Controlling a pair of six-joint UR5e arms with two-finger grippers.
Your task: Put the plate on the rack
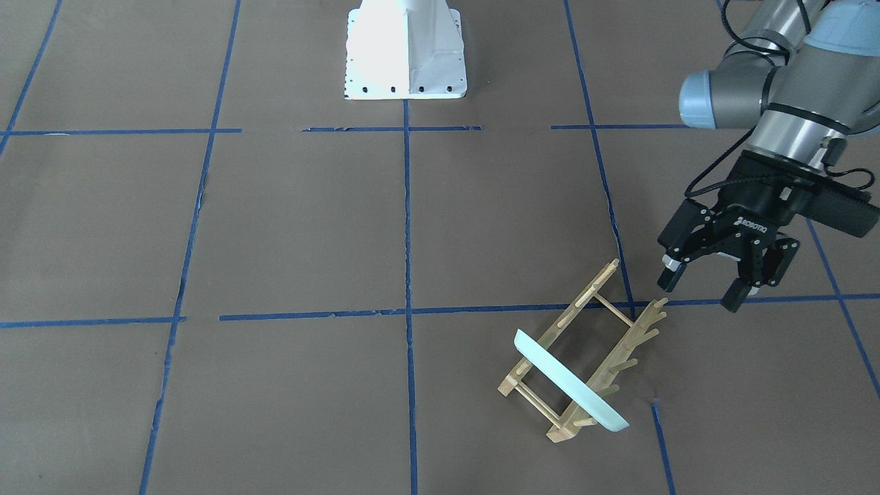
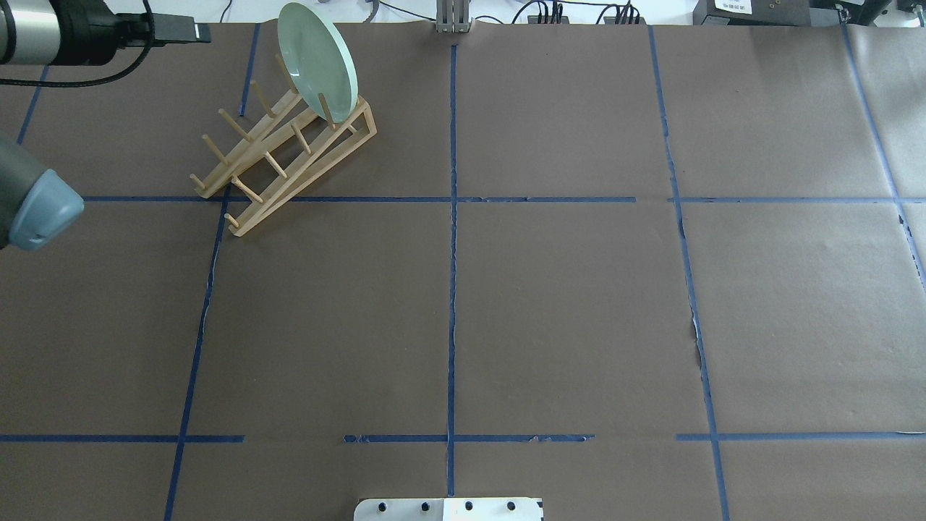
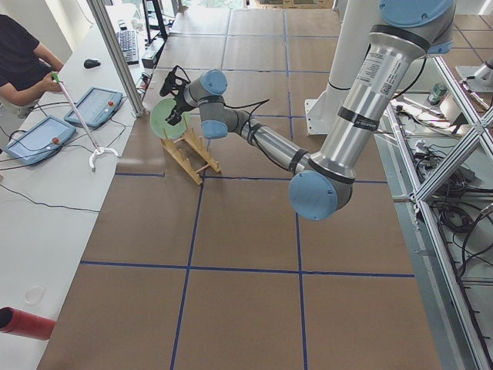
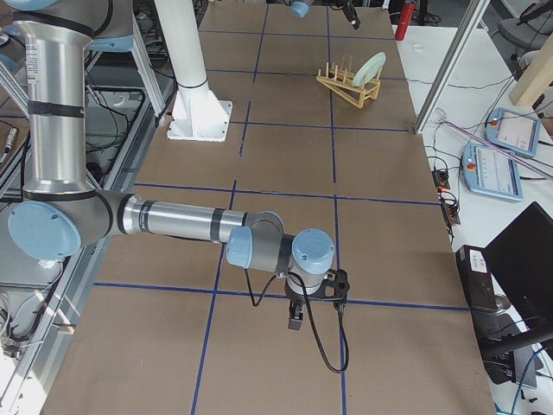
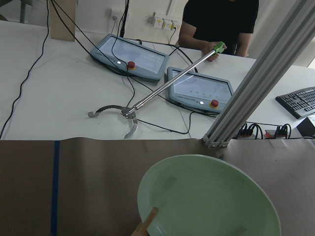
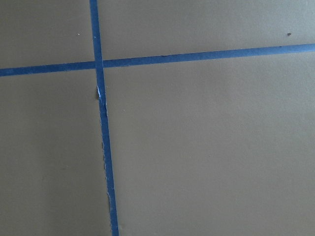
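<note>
The plate stands on edge in the rack; left jaws gape empty nearby, right jaws open and empty too.

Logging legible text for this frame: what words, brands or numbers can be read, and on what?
"ROBOTIQ": on the black body of the left gripper, front-facing view.
White sticker on equipment beyond the table's far edge, overhead view: too small to read.
Lettering on the left arm, on its silver tube: blurred, unreadable.
</note>
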